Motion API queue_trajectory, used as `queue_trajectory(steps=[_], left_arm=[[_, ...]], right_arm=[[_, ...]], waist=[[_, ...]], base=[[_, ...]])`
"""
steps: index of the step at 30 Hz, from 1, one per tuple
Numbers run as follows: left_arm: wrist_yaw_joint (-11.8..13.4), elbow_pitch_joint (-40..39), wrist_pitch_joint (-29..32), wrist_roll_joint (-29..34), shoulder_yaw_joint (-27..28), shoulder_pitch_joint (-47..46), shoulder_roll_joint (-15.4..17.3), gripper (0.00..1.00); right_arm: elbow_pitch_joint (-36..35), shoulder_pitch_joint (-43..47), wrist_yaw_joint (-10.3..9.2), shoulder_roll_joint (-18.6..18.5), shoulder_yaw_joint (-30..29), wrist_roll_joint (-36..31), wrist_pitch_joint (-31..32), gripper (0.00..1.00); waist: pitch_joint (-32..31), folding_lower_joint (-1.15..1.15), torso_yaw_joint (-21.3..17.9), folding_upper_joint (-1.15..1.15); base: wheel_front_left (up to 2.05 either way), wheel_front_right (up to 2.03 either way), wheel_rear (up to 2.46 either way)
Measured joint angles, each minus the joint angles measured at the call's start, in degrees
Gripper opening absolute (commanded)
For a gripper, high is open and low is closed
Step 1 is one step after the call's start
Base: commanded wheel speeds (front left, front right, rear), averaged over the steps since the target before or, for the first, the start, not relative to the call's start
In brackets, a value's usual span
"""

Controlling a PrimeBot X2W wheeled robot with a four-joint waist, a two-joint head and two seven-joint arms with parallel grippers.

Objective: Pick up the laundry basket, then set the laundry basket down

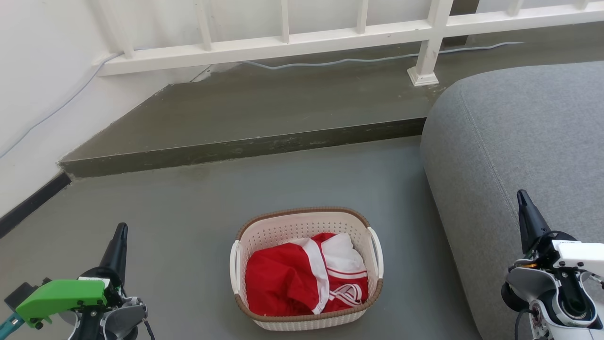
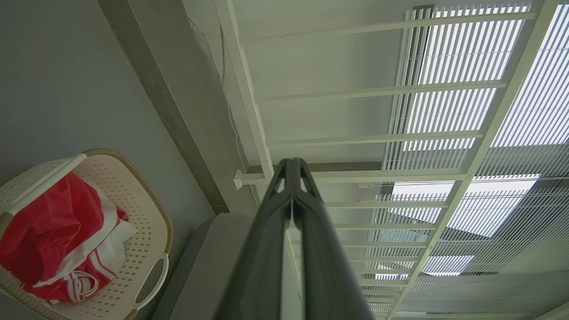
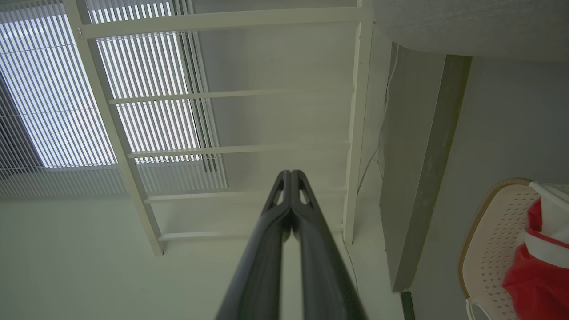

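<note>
The laundry basket (image 1: 283,229) stands on the grey floor at the lower middle of the head view, cream-white and perforated with a brown rim and white side handles. Red and white clothing (image 1: 306,278) lies inside it. My left gripper (image 1: 120,232) is at the lower left, well left of the basket, fingers shut together and holding nothing. My right gripper (image 1: 521,198) is at the lower right, in front of the sofa, also shut and empty. In the wrist views the laundry basket (image 2: 146,222) (image 3: 489,240) sits off to one side of the closed left gripper (image 2: 292,165) and right gripper (image 3: 291,177).
A grey sofa (image 1: 519,141) fills the right side, close to the basket. A raised concrete step (image 1: 245,146) runs across behind the basket, with a white railing (image 1: 330,38) and a cable (image 1: 354,60) beyond it. A white wall (image 1: 37,94) borders the left.
</note>
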Motion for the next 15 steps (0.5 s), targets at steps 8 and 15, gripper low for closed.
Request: queue_trajectory(steps=[8,15], left_arm=[[0.00,0.00,0.00,0.00,0.00,0.00,0.00,0.00],[0.00,0.00,0.07,0.00,0.00,0.00,0.00,0.00]], right_arm=[[-0.01,0.00,0.00,0.07,-0.03,-0.01,0.07,0.00],[-0.02,0.00,0.00,0.12,-0.07,-0.01,0.07,0.00]], waist=[[0.00,0.00,0.00,0.00],[0.00,0.00,0.00,0.00]], base=[[0.00,0.00,0.00],[0.00,0.00,0.00]])
